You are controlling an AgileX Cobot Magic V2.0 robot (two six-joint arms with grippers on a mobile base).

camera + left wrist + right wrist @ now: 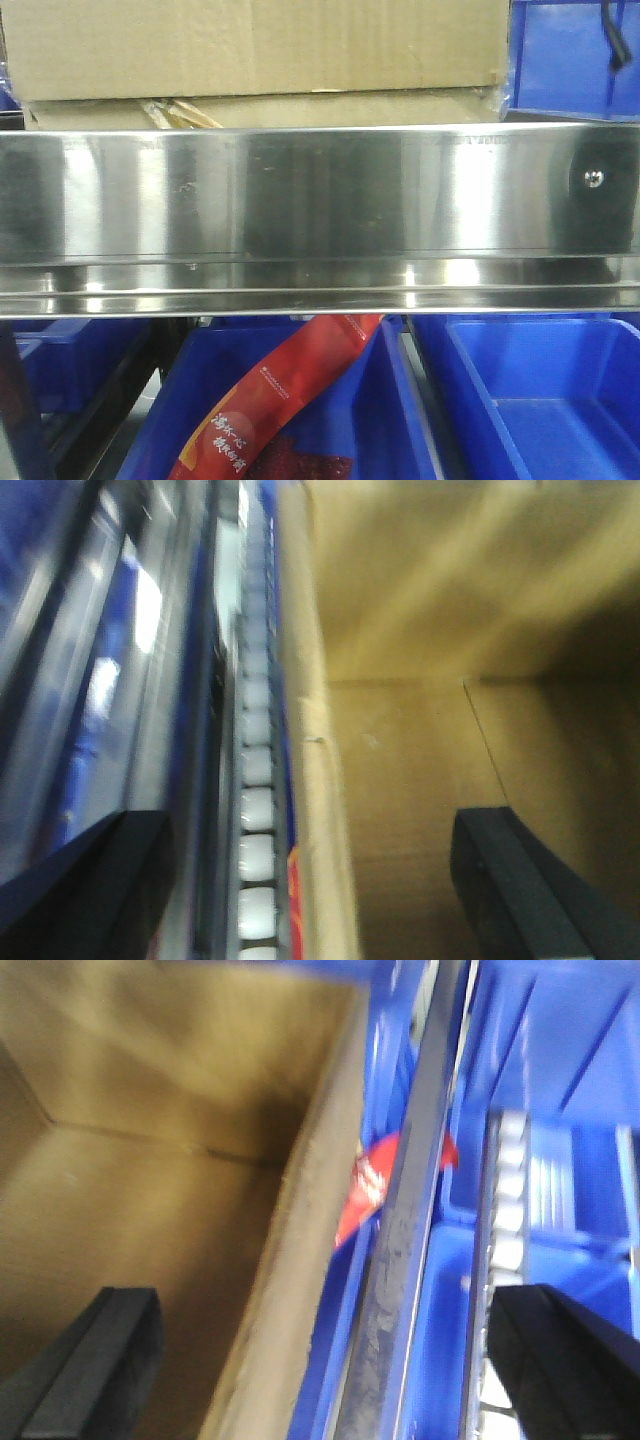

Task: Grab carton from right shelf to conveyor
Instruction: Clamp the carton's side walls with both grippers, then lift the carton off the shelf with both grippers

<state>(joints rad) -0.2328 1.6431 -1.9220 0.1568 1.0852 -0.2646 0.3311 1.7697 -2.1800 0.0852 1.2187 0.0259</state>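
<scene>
The brown carton [260, 50] stands on the right shelf, behind its shiny steel front rail [320, 190]. In the left wrist view my left gripper [312, 880] is open and straddles the carton's left wall [322, 780]: one finger [95, 880] is outside, the other [520, 880] is inside the open carton [420, 780]. My right gripper [315, 1360] is open across the carton's right wall [290, 1300], with one finger [100, 1360] inside the carton [150, 1200] and the other [565, 1360] outside. The conveyor is out of view. Neither gripper shows in the front view.
A blue bin [570, 55] sits right beside the carton. Below the rail are more blue bins [540, 390], one holding a red packet [290, 390]. A white roller track [257, 780] runs along the carton's left side. Blue bins [560, 1180] and a dark rail [405, 1240] crowd its right.
</scene>
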